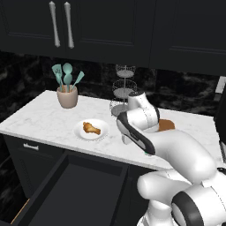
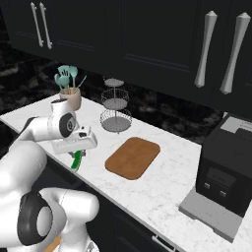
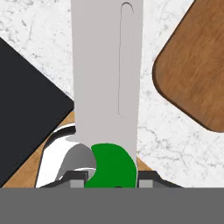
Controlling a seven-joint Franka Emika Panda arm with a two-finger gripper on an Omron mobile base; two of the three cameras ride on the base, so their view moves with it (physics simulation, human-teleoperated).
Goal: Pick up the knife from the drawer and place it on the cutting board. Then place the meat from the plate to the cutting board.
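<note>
2 materials fill most of the scene: matte black cabinetry and a white, grey-veined marble counter (image 1: 48, 119). Below the counter edge the drawer (image 1: 84, 185) stands pulled open, a wide, deep black box with a dark floor; its front is cut off by the bottom of the left base view.

On the marble, the board (image 2: 133, 157) is a flat reddish-brown wooden rectangle with rounded corners and a visible grain. In the left base view the arm hides all but a brown sliver of it. The plate (image 1: 92, 129) is round, plain white and shallow-rimmed, well apart from the board, and on it lies the meat (image 1: 91, 128), a small golden-brown drumstick shape.

The gripper (image 2: 77, 158) is clamped on the knife (image 3: 107, 83) by its bright green handle. In the hand view the pale grey blade is long, flat and smooth, with 1 thin groove along it; its long axis runs straight away from the claw, up the picture, and the tip is cut off at the top edge. It hangs over the counter's front edge, with a corner of the board just to its right. In the right base view the green handle slants downward below the hand; the blade is hard to make out there.
</note>
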